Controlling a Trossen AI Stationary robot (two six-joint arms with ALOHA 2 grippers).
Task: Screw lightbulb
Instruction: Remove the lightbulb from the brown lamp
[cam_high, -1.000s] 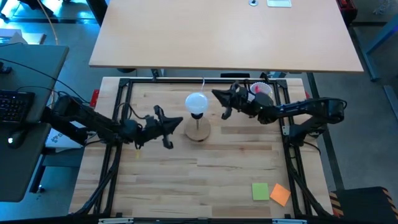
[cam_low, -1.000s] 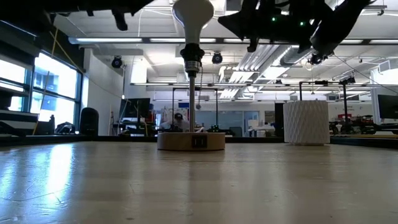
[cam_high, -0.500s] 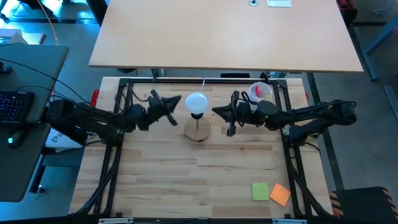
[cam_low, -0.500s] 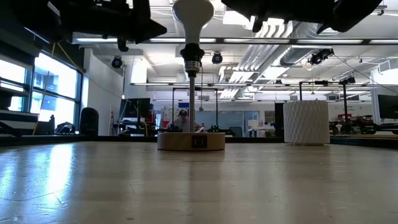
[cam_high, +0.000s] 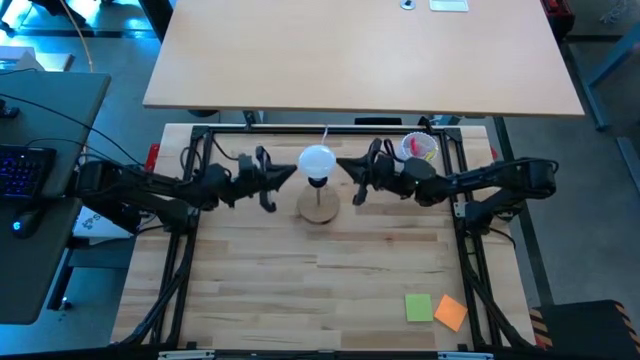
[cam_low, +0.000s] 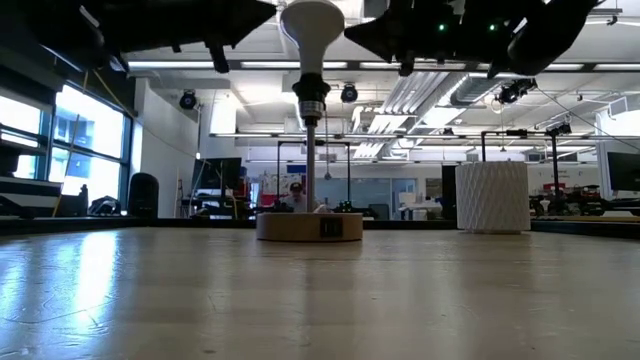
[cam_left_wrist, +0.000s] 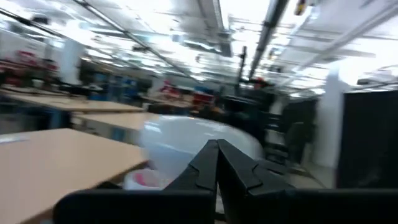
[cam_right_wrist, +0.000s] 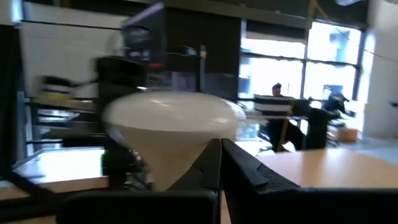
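Observation:
The white frosted lightbulb stands upright with its screw base in the black socket post of the round wooden stand; both also show in the low view, the bulb above the stand. My left gripper is shut, level, at the globe's left side. My right gripper is shut, level, at the globe's right side. The globe fills the space just beyond the shut fingertips in the left wrist view and in the right wrist view. My left gripper's shut fingertips point level at the left side of the bulb's globe; I cannot tell whether they touch it. My right gripper's shut fingertips point level at the right side of the globe; I cannot tell whether they touch it.
A white ribbed cup with coloured contents stands at the table's far right, close behind my right arm. A green sticky note and an orange one lie near the front right corner. A black frame borders the wooden table.
My left gripper has gone from beside the stand's base toward the table's far edge, then in to the bulb's left side. My right gripper has swung toward the near edge and come back to the bulb's right side. The bulb stays upright in the socket.

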